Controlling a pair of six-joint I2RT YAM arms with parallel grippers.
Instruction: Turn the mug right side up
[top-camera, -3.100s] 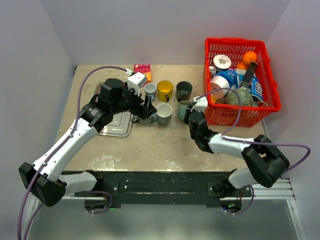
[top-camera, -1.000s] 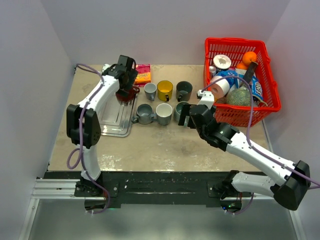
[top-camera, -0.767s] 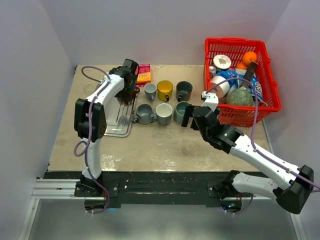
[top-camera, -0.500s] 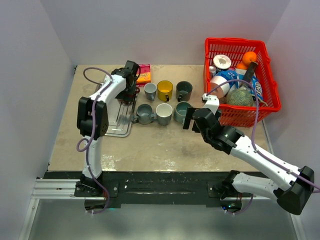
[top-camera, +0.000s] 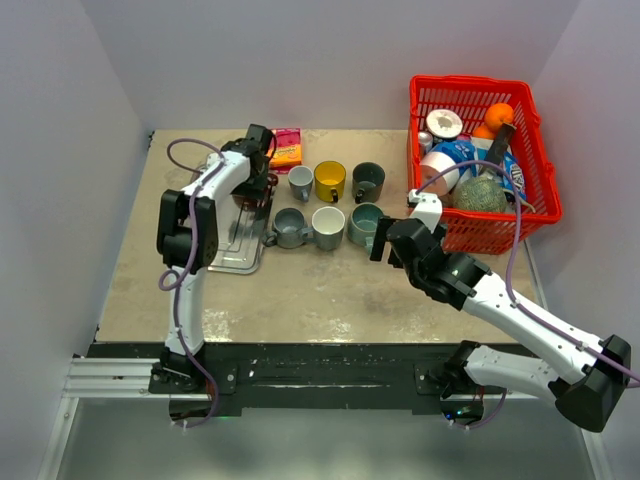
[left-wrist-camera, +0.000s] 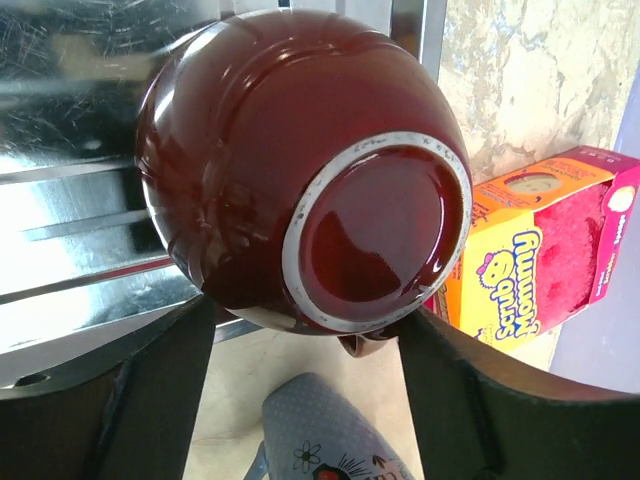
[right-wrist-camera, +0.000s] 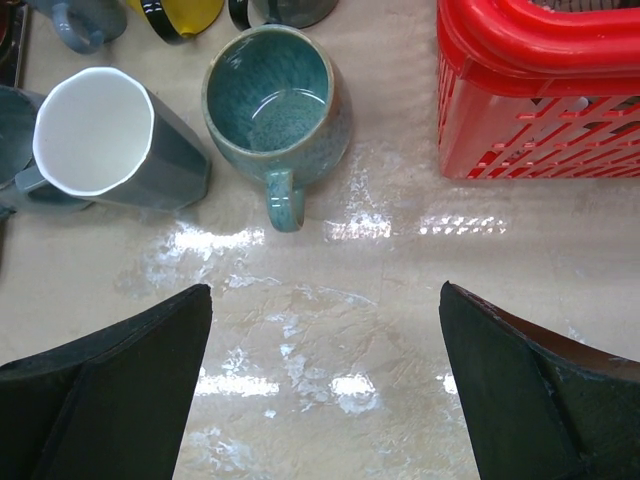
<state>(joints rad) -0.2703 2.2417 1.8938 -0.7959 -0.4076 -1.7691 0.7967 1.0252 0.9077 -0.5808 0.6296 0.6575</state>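
While the left claw (left-wrist-camera: 305, 318) was closing on the upside-down red mug (left-wrist-camera: 300, 170) at the metal tray (left-wrist-camera: 70, 90), the right claw (right-wrist-camera: 322, 292) hung wide open near the teal mug (right-wrist-camera: 272, 100).

My mottled beige table (top-camera: 300, 290) catches bright glare, boxed by pale lavender walls (top-camera: 300, 60) at nine, twelve and three o'clock.
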